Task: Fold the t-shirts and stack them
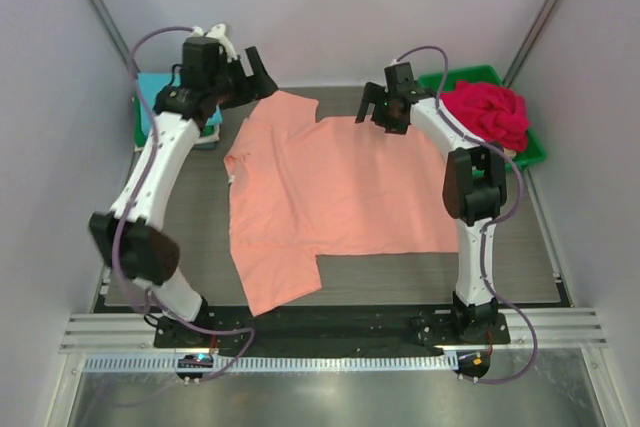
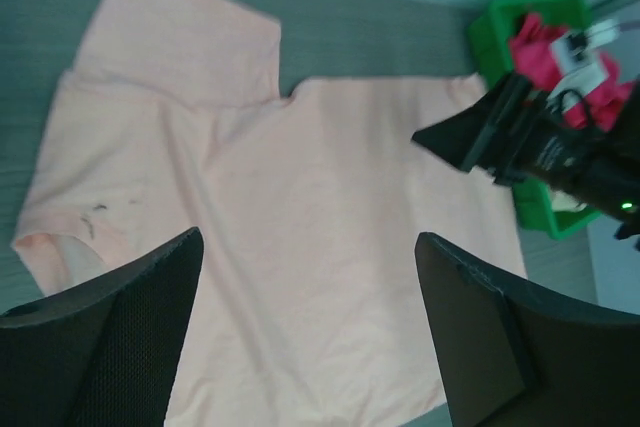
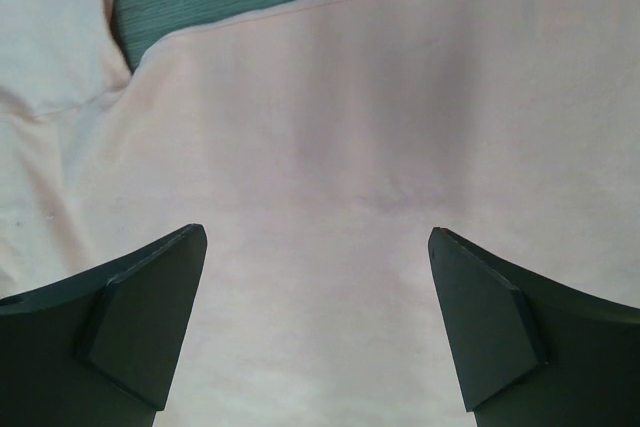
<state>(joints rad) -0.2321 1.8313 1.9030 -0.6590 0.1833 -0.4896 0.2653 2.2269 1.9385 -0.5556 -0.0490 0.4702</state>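
The big orange shirt (image 1: 330, 187) lies flat in the middle of the table (image 1: 430, 269). One sleeve sticks out at its far left corner and one at its near left. The left gripper (image 1: 257, 73) hangs by the far sleeve, fingers wide apart, holding nothing. The right gripper (image 1: 377, 107) hangs over the shirt's far edge, fingers wide apart too. A red shirt (image 1: 487, 112) sits bunched in the green tray (image 1: 478, 73) at the far right. Bare table shows along the shirt's near edge.

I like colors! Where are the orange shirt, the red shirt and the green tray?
orange shirt (image 1: 340, 192), top view, its middle.
red shirt (image 1: 487, 110), top view, its middle.
green tray (image 1: 534, 153), top view, right rim.
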